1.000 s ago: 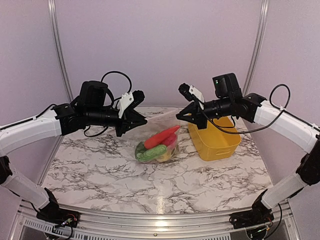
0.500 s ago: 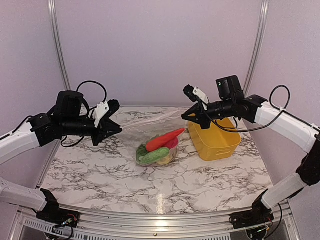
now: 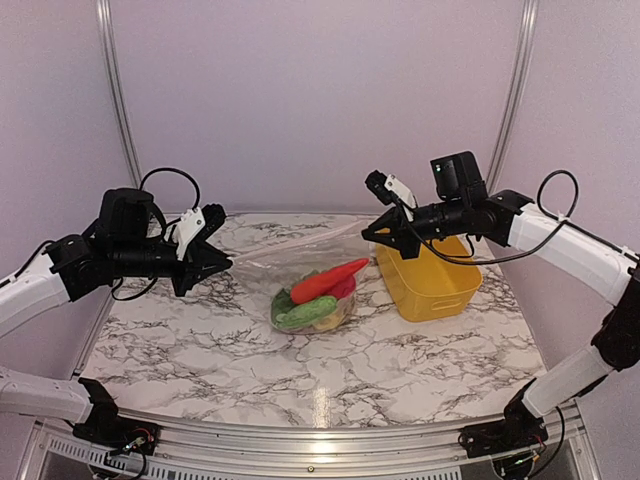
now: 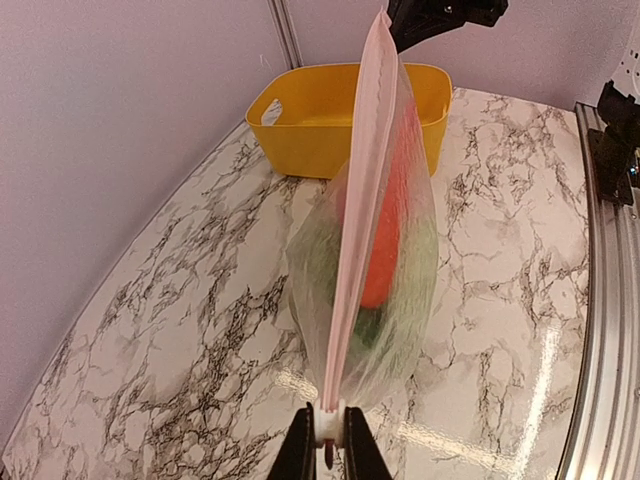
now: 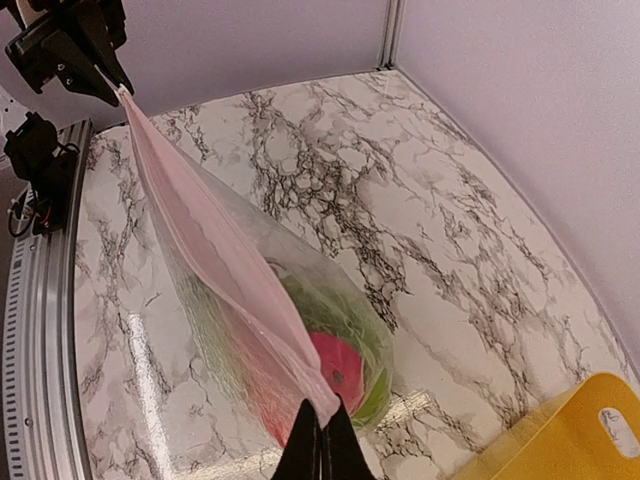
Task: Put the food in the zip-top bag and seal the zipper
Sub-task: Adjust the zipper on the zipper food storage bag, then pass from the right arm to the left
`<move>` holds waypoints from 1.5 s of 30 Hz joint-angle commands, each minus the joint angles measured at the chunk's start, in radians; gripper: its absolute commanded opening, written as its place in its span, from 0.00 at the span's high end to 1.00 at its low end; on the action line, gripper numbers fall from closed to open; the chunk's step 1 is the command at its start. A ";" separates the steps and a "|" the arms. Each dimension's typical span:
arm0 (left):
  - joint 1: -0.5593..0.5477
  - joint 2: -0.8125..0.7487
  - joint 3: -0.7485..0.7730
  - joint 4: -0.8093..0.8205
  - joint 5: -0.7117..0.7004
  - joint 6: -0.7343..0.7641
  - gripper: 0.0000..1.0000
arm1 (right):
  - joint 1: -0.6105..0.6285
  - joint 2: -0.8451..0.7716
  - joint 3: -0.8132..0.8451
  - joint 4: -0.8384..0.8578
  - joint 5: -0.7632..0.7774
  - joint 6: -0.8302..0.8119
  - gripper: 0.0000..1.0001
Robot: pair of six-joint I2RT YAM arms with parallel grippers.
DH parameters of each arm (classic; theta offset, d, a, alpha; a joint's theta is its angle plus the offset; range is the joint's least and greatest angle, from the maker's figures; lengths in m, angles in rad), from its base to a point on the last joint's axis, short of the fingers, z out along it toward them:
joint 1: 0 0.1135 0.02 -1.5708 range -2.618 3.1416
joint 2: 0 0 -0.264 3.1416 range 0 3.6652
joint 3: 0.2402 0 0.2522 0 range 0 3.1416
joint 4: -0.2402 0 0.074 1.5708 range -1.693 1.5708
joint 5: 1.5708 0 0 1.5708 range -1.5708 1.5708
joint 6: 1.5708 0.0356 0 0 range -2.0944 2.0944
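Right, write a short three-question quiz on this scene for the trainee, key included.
1. True or false: the food lies inside the zip-top bag.
2. Fill in: the yellow basket stands on the ___ arm's side of the bag.
3. The left gripper and the right gripper each pinch: A) nothing; B) one end of the zipper; C) the basket's rim.
Key: 1 true; 2 right; 3 B.
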 commanded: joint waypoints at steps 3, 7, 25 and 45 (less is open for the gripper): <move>0.050 -0.048 -0.033 -0.109 -0.081 -0.009 0.90 | -0.043 0.001 0.020 -0.009 0.112 0.011 1.00; 0.053 -0.070 -0.070 -0.024 -0.068 -0.085 0.54 | -0.043 0.014 0.027 -0.002 0.080 0.021 1.00; -0.138 -0.056 -0.238 0.357 0.108 -0.292 0.39 | -0.043 0.045 0.055 0.001 0.031 0.074 1.00; -0.148 0.118 -0.249 0.587 0.054 -0.299 0.88 | -0.043 0.053 0.037 -0.010 0.045 0.088 1.00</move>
